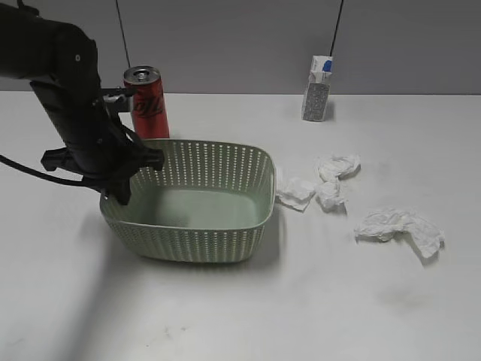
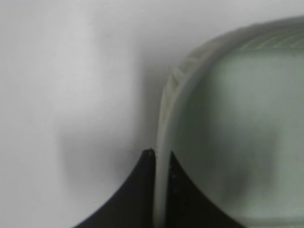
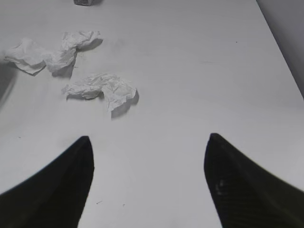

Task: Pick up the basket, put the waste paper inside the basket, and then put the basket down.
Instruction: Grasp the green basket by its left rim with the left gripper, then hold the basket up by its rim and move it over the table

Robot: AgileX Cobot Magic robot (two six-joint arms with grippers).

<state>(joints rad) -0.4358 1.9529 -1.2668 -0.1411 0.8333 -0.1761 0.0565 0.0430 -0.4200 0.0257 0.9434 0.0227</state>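
The pale green basket (image 1: pixel 218 203) sits on the white table, empty inside. My left gripper (image 1: pixel 119 194) is shut on its left rim; in the left wrist view the jaws (image 2: pixel 160 154) pinch the basket wall (image 2: pixel 223 118) between them. Several crumpled white waste paper wads lie to the right of the basket: one (image 1: pixel 295 192) touching its right side, two more (image 1: pixel 336 166) (image 1: pixel 329 195) beside it, and a larger one (image 1: pixel 398 226) further right. The right wrist view shows the wads (image 3: pixel 102 88) (image 3: pixel 71 45) ahead left of my open, empty right gripper (image 3: pixel 148 142). The right gripper is out of the exterior view.
A red drink can (image 1: pixel 146 101) stands just behind the basket's left rear corner, close to my left arm. A small white-and-blue carton (image 1: pixel 317 89) stands at the back right. The table's right edge (image 3: pixel 280 52) shows in the right wrist view.
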